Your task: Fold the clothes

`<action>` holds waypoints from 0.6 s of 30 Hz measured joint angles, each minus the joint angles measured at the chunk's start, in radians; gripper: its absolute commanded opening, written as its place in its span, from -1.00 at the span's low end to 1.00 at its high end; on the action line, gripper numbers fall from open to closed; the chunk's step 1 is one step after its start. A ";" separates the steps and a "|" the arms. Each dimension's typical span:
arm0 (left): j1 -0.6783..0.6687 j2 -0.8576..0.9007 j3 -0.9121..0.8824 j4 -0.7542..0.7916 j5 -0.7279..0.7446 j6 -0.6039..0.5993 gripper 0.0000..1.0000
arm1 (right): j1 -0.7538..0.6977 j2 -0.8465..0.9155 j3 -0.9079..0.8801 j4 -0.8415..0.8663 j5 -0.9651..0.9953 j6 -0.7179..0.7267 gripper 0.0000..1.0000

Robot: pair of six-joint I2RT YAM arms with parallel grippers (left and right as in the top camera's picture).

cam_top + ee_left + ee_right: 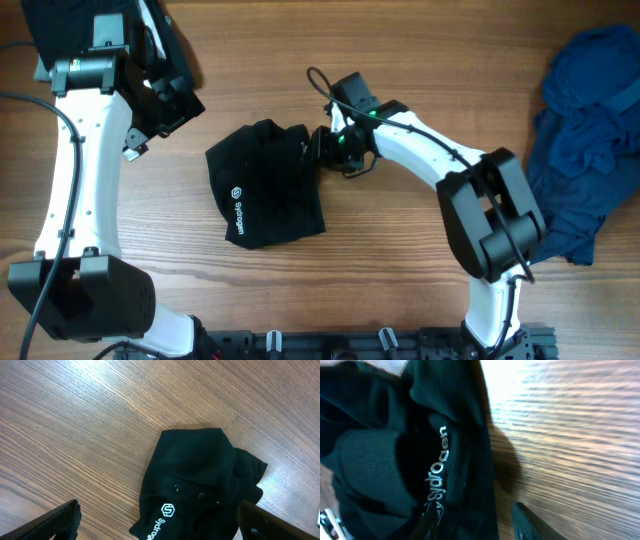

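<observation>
Plainly, left gripper gapes wide; whether right gripper grips the black shirt is unclear.

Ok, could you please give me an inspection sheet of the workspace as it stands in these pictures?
Surface: wooden table, plain grain, no stains seen.
Job's things: black shirt bunched mid-table, white logo facing up; blue clothes heaped at the right edge.
Clutter: black flat object with a white edge at the back left corner.
Tools: left tool open, apart from the shirt, holding nothing; right tool at the shirt's right edge with cloth against it, grip cannot be told.
Cables: black cable along the left arm; a loop by the right wrist.
Surroundings: black rail along the front edge; nothing else seen.
</observation>
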 measured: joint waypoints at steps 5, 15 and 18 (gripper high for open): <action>0.000 0.000 0.000 0.000 0.000 0.000 1.00 | 0.011 0.034 0.000 0.038 -0.039 0.000 -0.10; 0.000 0.000 0.000 0.000 0.000 0.000 1.00 | 0.011 0.036 0.000 0.048 -0.060 0.000 -0.28; 0.000 0.000 0.000 0.000 0.000 0.000 0.99 | 0.010 0.036 0.000 0.048 -0.060 -0.005 -0.47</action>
